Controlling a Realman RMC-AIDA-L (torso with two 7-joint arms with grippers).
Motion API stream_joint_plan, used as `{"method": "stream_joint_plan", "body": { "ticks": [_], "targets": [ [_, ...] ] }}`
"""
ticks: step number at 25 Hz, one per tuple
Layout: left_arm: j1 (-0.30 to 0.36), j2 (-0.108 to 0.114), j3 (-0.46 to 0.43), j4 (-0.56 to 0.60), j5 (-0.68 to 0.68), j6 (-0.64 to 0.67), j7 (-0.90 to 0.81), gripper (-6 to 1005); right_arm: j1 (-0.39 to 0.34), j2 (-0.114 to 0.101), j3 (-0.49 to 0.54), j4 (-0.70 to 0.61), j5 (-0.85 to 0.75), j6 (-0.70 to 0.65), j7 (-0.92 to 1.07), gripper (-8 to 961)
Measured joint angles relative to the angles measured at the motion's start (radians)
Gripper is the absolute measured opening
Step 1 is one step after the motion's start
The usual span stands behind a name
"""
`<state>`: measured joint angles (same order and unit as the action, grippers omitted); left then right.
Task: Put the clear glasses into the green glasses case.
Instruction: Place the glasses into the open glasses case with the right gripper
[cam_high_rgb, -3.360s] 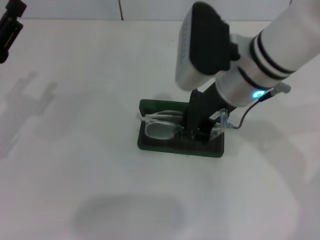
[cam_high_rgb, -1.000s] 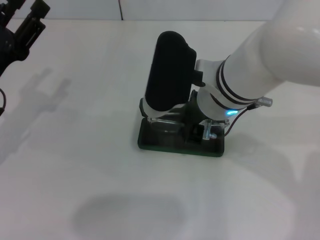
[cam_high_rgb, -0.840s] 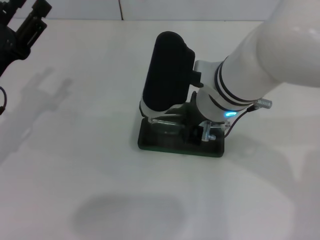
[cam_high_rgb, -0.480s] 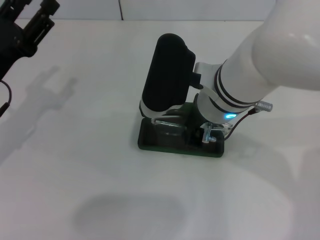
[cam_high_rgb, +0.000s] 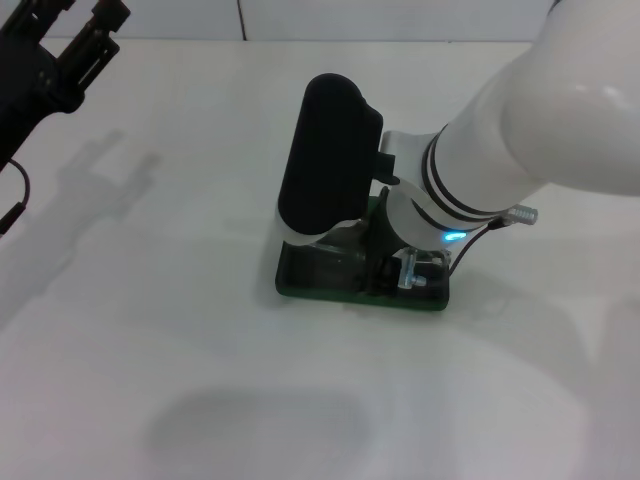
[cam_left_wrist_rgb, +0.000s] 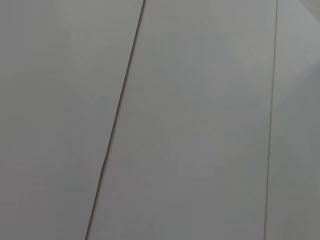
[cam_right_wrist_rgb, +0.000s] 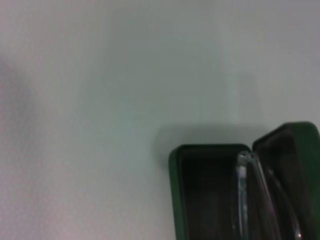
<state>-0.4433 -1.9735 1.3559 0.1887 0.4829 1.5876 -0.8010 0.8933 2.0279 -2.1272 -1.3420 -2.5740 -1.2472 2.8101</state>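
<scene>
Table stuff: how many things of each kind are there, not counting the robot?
Glasses: 1, clear, inside the case
Case: 1, green, open
Total: 2

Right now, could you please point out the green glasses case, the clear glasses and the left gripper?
green glasses case (cam_high_rgb: 330, 288): head view, front wall.
clear glasses (cam_right_wrist_rgb: 248, 192): right wrist view, clear frame edge inside the case.
left gripper (cam_high_rgb: 70, 50): head view, dark gripper body.
</scene>
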Motion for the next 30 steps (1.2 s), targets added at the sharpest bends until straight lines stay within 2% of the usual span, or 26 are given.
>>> {"method": "stream_joint_plan", "body": {
  "ticks": [6, 14, 19, 30],
  "targets": [
    [0.006, 0.000, -0.002, 0.000, 0.002, 0.000, 0.001, 705, -0.018, 0.000, 0.000, -0.060, 0.002, -0.025, -0.015, 426],
    [0.020, 0.002, -0.006, 0.000, 0.002, 0.007, 0.004, 705, -0.040, 0.000, 0.018, -0.110, 0.052, -0.080, -0.071, 426],
    [0.025, 0.005, -0.007, 0.001, 0.002, 0.010, 0.005, 705, -0.078, 0.000, 0.039, -0.137, 0.055, -0.081, -0.100, 426],
    [0.038, 0.007, -0.004, 0.017, 0.002, 0.012, 0.000, 704, -0.093, 0.000, 0.062, -0.101, 0.063, -0.052, -0.129, 427]
  ]
}}
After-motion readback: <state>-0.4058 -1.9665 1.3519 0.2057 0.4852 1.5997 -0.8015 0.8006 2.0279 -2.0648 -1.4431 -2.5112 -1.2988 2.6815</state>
